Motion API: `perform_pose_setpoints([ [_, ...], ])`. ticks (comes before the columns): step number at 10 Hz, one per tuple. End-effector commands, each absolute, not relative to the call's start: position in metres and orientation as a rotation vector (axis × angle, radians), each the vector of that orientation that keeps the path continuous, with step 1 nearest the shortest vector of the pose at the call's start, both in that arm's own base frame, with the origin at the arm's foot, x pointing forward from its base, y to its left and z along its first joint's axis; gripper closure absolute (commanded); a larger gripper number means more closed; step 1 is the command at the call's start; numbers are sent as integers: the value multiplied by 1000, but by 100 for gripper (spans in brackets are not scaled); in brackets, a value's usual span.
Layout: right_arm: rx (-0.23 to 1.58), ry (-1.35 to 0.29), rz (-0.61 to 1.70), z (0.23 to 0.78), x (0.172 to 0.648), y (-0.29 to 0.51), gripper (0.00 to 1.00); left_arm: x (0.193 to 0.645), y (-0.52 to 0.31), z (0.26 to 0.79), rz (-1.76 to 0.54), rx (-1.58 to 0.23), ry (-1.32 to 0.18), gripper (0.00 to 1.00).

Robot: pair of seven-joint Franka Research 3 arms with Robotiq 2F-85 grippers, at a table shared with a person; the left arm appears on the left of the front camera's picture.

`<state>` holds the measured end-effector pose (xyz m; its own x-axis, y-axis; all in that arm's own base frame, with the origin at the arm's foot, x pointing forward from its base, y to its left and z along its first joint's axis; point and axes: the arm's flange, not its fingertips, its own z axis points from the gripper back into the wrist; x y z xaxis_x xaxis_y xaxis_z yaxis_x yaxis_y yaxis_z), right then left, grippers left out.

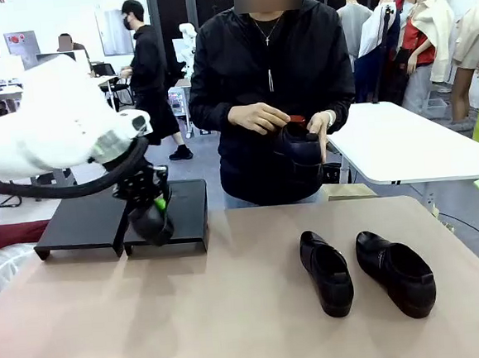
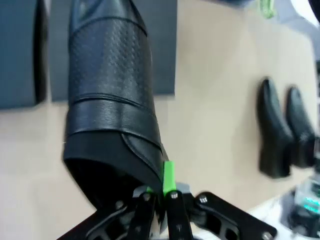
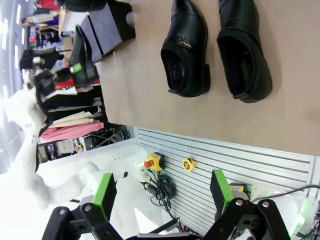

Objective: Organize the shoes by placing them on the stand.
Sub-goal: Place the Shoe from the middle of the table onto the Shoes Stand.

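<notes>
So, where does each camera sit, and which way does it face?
Front: between the arms, facing the person across the table; the left arm shows.
Left wrist: on that arm, looking along the shut left gripper at its shoe.
Right wrist: behind the open right gripper, facing the table.
All three share the loose shoe pair.

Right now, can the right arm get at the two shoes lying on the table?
Probably yes. The right pincer is open and empty. The inner shoe and outer shoe lie uncovered on its side of the table. The left pincer, gripping a third shoe, is at the stand, well clear.
</notes>
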<state>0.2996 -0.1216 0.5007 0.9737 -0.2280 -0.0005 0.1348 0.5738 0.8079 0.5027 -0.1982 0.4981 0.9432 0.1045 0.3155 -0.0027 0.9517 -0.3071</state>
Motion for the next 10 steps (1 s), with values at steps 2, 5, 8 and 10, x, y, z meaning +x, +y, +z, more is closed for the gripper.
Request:
perform_pose_setpoints([
  [2, 941, -97, -223, 504, 299, -122, 0, 546, -209, 495, -1, -234, -413, 100],
  [5, 941, -97, -223, 504, 299, -122, 0, 565, -186, 488, -79, -135, -364, 100],
  [8, 941, -97, -223, 504, 299, -122, 0, 587, -181, 462, -40, -78, -405, 100],
  [10, 941, -97, -223, 504, 299, -122, 0, 585, -150, 477, -43, -60, -388, 100],
])
